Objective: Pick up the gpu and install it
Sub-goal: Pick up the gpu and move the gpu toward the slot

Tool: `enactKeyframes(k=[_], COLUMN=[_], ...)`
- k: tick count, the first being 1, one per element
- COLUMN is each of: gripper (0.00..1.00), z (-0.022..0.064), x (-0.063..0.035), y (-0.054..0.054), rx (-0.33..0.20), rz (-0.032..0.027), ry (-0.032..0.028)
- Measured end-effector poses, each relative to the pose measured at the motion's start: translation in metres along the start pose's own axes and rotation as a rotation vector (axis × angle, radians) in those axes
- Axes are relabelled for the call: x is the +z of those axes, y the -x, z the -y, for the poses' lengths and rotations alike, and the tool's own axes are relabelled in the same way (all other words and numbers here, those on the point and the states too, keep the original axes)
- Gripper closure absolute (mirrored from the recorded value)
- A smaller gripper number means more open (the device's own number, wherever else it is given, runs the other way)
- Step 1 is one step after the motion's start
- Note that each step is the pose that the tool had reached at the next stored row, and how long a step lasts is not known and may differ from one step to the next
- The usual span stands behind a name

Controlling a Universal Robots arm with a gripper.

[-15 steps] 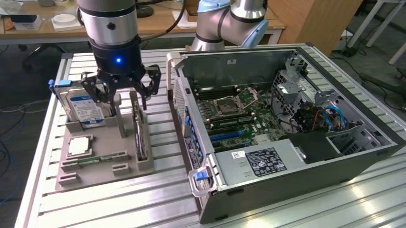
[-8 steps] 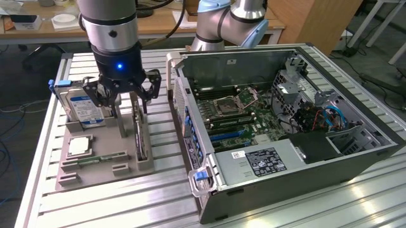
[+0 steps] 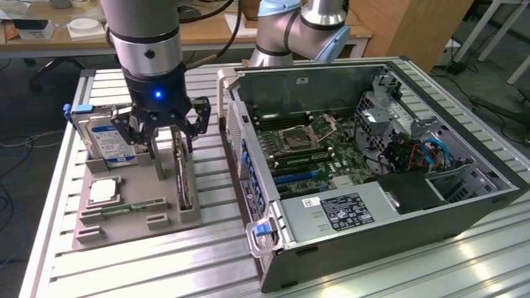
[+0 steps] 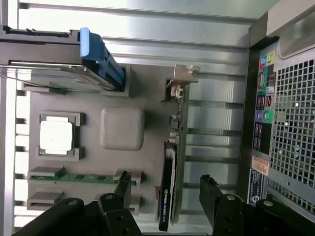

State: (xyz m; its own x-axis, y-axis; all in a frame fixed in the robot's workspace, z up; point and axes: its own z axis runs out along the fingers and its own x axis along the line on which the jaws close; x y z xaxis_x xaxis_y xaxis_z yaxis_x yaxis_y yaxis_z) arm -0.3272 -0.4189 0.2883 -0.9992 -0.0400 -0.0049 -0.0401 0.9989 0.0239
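Wrist view shows gripper [image 4: 166, 178] jaws parted astride upright gpu [image 4: 175, 129].

Exterior camera looks down obliquely; wrist camera straight down, sharing the tray [image 3: 124, 228] [image 4: 147, 98].

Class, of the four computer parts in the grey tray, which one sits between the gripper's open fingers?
The gpu, the dark card standing on edge with a silver bracket; the hard drive, processor and memory stick sit aside.
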Motion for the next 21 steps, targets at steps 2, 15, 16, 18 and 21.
enactKeyframes(k=[2, 15, 16, 18, 21], gripper=[0.33, 0.33, 0.33, 0.33, 0.33], z=[0.0001, 0.0004, 0.0005, 0.0005, 0.0006], x=[0.0026, 0.0138, 0.0149, 0.0173, 0.0217], y=[0.000, 0.002, 0.002, 0.002, 0.002], rx=[0.000, 0.018, 0.018, 0.019, 0.019], rz=[0.0000, 0.0005, 0.0005, 0.0005, 0.0004], ry=[0.0000, -0.0001, -0.0001, 0.0000, -0.0001])
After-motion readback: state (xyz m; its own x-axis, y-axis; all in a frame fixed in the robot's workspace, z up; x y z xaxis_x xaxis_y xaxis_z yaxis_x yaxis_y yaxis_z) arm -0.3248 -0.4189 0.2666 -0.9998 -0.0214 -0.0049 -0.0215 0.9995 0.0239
